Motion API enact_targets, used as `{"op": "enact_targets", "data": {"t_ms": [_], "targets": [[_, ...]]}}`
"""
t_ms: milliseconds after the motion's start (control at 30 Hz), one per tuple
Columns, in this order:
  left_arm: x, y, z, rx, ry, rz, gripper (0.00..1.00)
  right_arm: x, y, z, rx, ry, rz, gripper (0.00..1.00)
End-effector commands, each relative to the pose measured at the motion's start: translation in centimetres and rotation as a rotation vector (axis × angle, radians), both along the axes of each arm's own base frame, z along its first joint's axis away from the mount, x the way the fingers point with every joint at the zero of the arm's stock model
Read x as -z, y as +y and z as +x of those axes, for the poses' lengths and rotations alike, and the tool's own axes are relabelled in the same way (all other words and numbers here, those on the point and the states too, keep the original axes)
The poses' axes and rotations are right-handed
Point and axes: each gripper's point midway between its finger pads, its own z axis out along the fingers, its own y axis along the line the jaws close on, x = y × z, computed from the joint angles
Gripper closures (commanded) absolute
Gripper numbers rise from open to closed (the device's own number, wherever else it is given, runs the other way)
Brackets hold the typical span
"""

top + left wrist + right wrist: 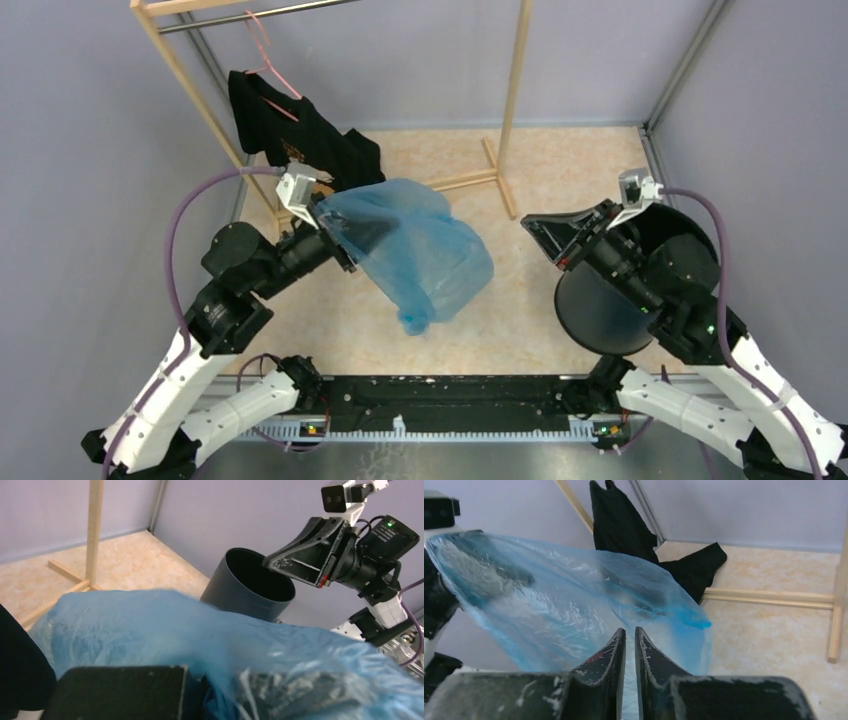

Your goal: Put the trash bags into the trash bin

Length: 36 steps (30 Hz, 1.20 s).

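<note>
**A:** How far along are we?

**B:** Not far, I'd say. I have the trash bag point(420, 255) pinched in the left gripper point(340, 232). It hangs in the air over the middle-left of the table point(560, 170), billowing and well apart from the trash bin point(240, 592). Nothing is in the bin yet, so the carry across and the drop are both left to do.

**A:** And the right side?

**B:** The right gripper point(629, 632) is empty. Its fingers are nearly pressed together, with only a thin slit between them.

**A:** Anything in the way?

**B:** My own right arm, mostly. From the left wrist view, that claw hovers just beside the bin's mouth, so I judge it should move clear first. The black shirt point(270, 125) and the wooden rack point(515, 90) stand behind the bag, off my path.
</note>
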Motion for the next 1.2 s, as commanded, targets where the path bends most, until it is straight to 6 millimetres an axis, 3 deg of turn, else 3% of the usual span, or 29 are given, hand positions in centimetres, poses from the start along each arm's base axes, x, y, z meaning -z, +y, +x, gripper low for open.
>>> {"op": "enact_targets", "data": {"t_ms": [0, 133, 167, 233, 400, 567, 800, 900, 1167], "targets": [[7.1, -1.8, 1.0, 0.031, 0.195, 0.075, 1.00, 6.2, 3.2, -0.1, -0.130, 0.107, -0.111, 0.83], [17.1, -1.7, 1.6, -0.025, 0.467, 0.240, 1.00, 10.7, 5.6, -2.1, -0.290, 0.190, -0.106, 0.65], [18.7, -1.6, 1.6, -0.034, 0.509, 0.274, 1.00, 11.2, 6.0, -2.5, -0.315, 0.197, -0.102, 0.60], [19.8, -1.6, 1.7, -0.043, 0.536, 0.302, 1.00, 11.6, 7.2, -3.4, -0.372, 0.195, -0.101, 0.51], [16.8, -1.8, 2.7, -0.057, 0.449, 0.259, 1.00, 12.6, 11.4, -5.2, -0.435, 0.178, -0.197, 0.32], [14.2, -1.5, 3.0, -0.071, 0.383, 0.237, 1.00, 12.5, 14.0, -5.0, -0.419, 0.198, -0.225, 0.26], [12.3, -0.9, 3.1, -0.098, 0.338, 0.217, 1.00, 8.8, 17.0, -8.8, -0.623, 0.141, -0.048, 0.24], [11.8, -0.9, 3.1, -0.098, 0.327, 0.205, 1.00, 8.3, 18.3, -9.9, -0.663, 0.111, -0.031, 0.22], [10.8, -1.0, 3.1, -0.090, 0.311, 0.191, 1.00, 10.8, 21.6, -9.5, -0.688, 0.121, -0.049, 0.16]]}}
